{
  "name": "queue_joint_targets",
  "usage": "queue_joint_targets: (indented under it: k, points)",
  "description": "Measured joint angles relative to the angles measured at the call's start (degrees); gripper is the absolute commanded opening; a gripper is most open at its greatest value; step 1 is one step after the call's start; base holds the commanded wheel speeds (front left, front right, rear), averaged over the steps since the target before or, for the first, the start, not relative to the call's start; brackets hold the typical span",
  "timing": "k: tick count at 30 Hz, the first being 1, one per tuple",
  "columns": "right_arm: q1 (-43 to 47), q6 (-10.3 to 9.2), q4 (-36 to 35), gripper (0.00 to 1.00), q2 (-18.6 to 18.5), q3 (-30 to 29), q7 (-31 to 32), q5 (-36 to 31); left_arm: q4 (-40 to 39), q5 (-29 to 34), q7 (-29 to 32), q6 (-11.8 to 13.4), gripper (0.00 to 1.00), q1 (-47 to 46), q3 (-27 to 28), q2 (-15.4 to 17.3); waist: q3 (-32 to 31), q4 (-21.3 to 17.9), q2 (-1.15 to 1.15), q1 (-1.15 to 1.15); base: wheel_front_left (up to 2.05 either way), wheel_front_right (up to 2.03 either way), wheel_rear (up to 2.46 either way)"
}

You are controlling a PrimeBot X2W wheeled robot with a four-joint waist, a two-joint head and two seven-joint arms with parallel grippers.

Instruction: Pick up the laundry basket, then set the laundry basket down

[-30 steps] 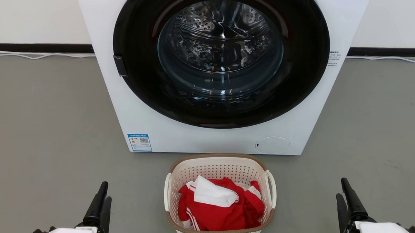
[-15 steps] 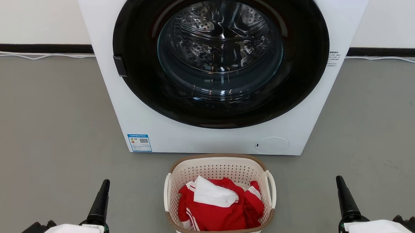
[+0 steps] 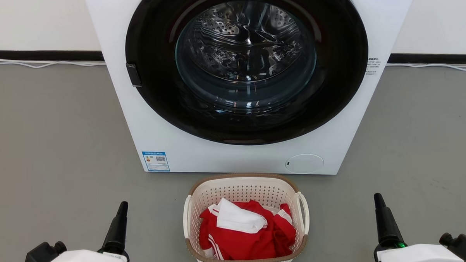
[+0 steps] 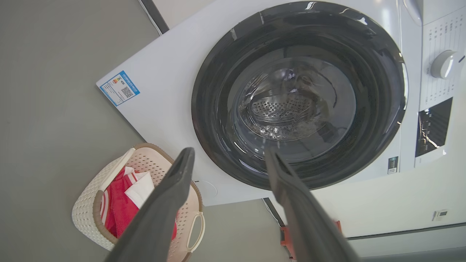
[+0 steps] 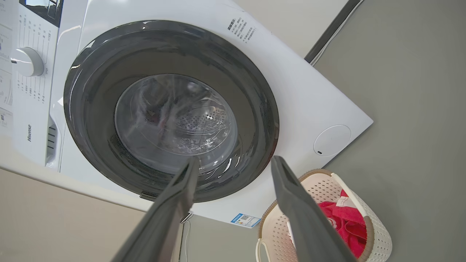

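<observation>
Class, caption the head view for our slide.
Open left gripper and right gripper flank the basket of clothes before the washer.

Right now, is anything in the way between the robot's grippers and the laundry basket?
No, nothing visible. Only grey floor lies between the left gripper and the laundry basket, and between the right gripper and it. Both grippers are open, one at each side. The washing machine stands behind the laundry basket.

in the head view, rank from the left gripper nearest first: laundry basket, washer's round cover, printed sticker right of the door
1. laundry basket, floor, right of the left gripper
2. round cover, lower right of the washer
3. printed sticker, its upper right
</observation>
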Motion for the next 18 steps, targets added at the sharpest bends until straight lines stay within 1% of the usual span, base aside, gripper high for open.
queue_joint_targets:
  k: [18]
  points:
    - [0.0,0.01,0.1,1.00,-0.2,0.7,-2.7,-13.0,-0.4,10.9,-2.9,0.0,1.00,0.9,0.0,0.2,-0.3,0.0,0.00,0.00,0.00,0.00,0.00]
